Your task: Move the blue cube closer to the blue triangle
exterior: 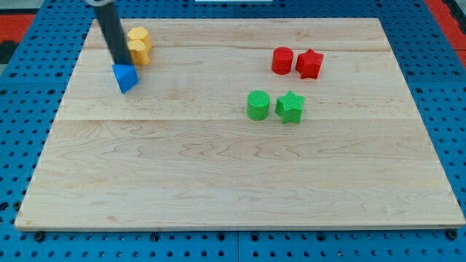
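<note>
- Wooden board (218, 182) lies bare across the view's bottom half.
- Blue triangular block (126, 77) sits upper left, near the board's left edge; my tip (120, 64) touches its top.
- Yellow blocks (138, 46) stand just behind.
- No blue cube can be made out.

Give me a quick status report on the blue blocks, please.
My tip at the blue triangle's top edge. Blue cube not visible. Yellow blocks just right of the rod, none in the way.
</note>
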Robot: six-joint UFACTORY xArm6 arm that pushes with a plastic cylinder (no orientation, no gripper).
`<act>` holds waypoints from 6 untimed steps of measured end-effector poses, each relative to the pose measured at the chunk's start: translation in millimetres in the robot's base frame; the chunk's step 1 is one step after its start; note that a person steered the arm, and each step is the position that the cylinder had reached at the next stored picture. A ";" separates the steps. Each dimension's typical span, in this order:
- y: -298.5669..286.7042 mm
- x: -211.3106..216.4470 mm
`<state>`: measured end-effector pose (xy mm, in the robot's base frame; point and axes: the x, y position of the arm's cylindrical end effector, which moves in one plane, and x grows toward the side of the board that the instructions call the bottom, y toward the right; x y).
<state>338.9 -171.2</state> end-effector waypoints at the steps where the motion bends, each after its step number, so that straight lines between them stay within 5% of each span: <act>1: -19.7 10.8; 2: -129.9 -11.7; 4: -109.4 -145.4; 5: -52.6 -109.2; 6: -54.5 12.5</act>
<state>351.4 -225.7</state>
